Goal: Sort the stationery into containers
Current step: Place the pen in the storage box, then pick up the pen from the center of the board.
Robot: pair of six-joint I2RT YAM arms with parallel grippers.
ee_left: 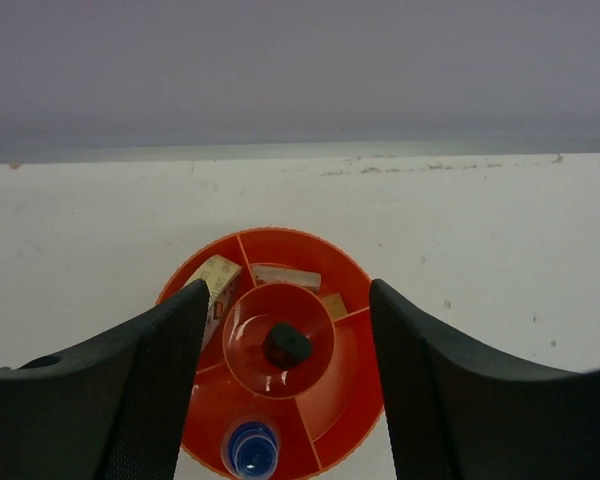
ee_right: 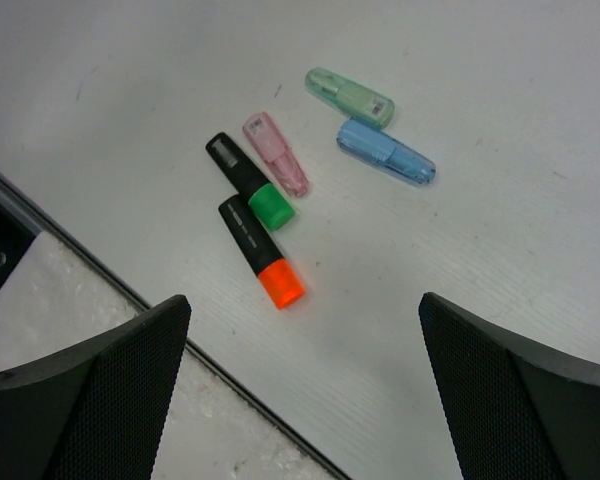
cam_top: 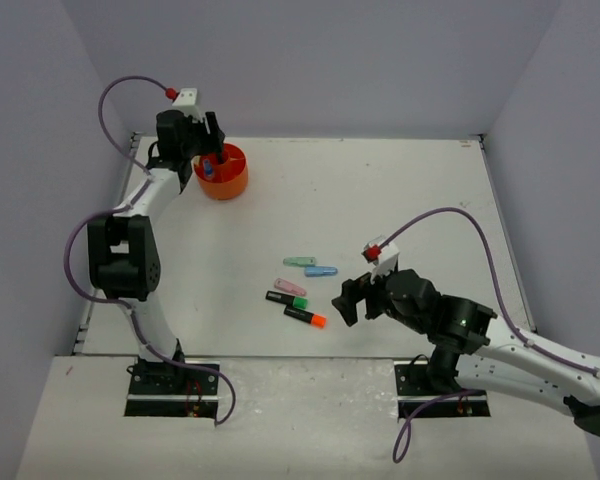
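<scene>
**Q:** Which arm is nearer the loose stationery?

**A:** My right gripper (ee_right: 302,305), jaws wide apart and empty. In its wrist view the black highlighter with the orange end (ee_right: 262,250) lies just off at 11 o'clock, long axis 11-to-5, beside the green-ended highlighter (ee_right: 250,180). My left gripper (ee_left: 287,290), open and empty, hovers over the round orange plastic organiser (ee_left: 280,236)

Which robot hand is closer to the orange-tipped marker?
Right. The right gripper is just beside the orange-tipped marker; the left gripper is far off, above the orange organiser.
</scene>
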